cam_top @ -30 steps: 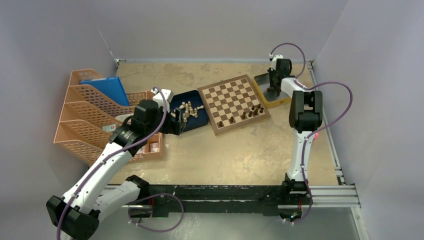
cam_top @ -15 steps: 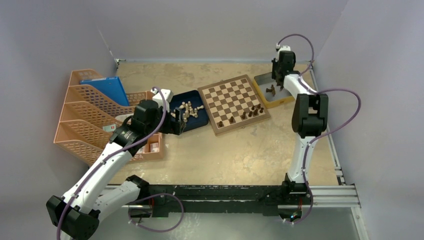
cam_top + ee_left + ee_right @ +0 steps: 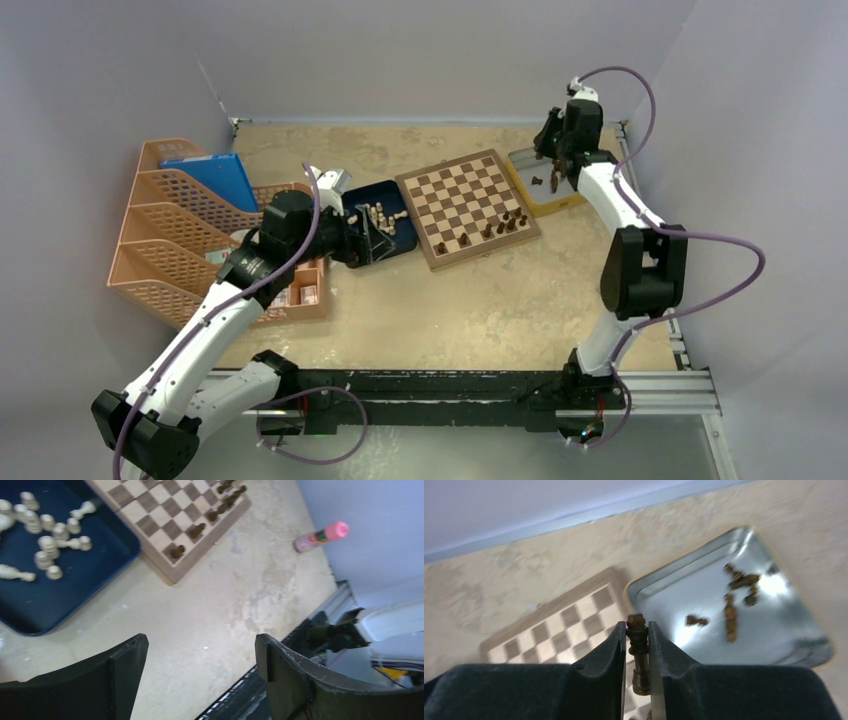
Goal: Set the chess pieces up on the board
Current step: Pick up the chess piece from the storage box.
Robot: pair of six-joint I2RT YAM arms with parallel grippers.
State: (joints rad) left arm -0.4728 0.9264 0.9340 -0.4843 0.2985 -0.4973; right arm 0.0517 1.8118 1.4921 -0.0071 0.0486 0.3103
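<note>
My right gripper point(image 3: 637, 626) is shut on a dark brown chess piece point(image 3: 639, 652), which stands upright between the fingers. It hangs above the silver tin point(image 3: 704, 592), where several dark chess pieces point(image 3: 730, 615) lie. In the top view this gripper point(image 3: 553, 165) sits over the tin point(image 3: 562, 203), right of the board point(image 3: 455, 190). Several dark pieces point(image 3: 505, 222) stand along the board's near right edge. My left gripper point(image 3: 200, 650) is open and holds nothing. It hovers over the near part of the blue tray point(image 3: 75, 595), which holds cream pieces point(image 3: 50, 545).
Orange file racks point(image 3: 165, 235) with a blue folder point(image 3: 212, 175) fill the left side, with a small box point(image 3: 302, 295) in front of them. A pink-capped tube point(image 3: 320, 536) stands on the table near the right wall. Metal rails point(image 3: 660, 385) run along the near edge.
The right gripper has risen from the tin with the dark piece and shifted slightly toward the far wall. The left gripper has shifted a little to the right near the blue tray.
</note>
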